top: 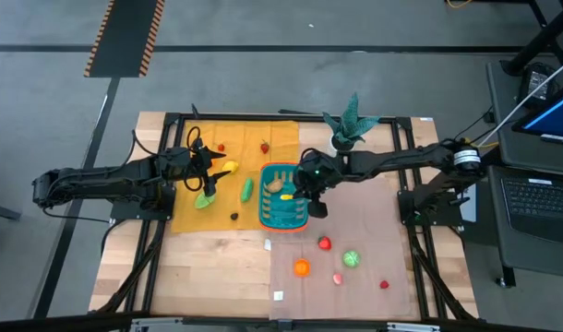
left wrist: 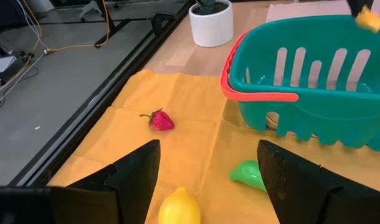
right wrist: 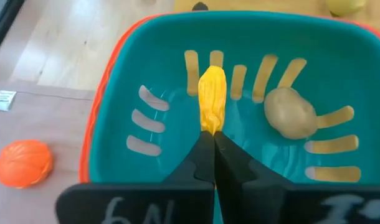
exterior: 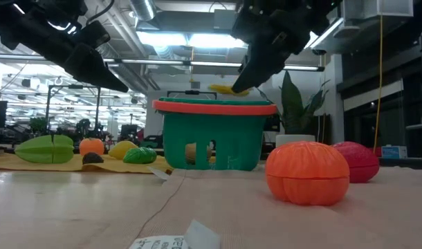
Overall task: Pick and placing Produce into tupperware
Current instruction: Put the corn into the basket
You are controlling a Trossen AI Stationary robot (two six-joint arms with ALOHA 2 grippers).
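Your left gripper (left wrist: 209,171) hung with its fingers spread and holding nothing above the yellow cloth (top: 221,189), over a small yellow toy lemon (left wrist: 179,208). Your right gripper (right wrist: 213,140) was pinched tight on a long yellow toy banana (right wrist: 212,99), its long axis pointing straight away from the fingers, over the teal slotted plastic basket with the orange rim (right wrist: 115,93). Your right wrist view showed the tan toy potato (right wrist: 291,113) lying on the basket floor beside it.

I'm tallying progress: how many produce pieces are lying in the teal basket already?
1: a tan potato on the basket floor. The right end effector holds a yellow piece above it, unreleased. Nothing else shows inside.
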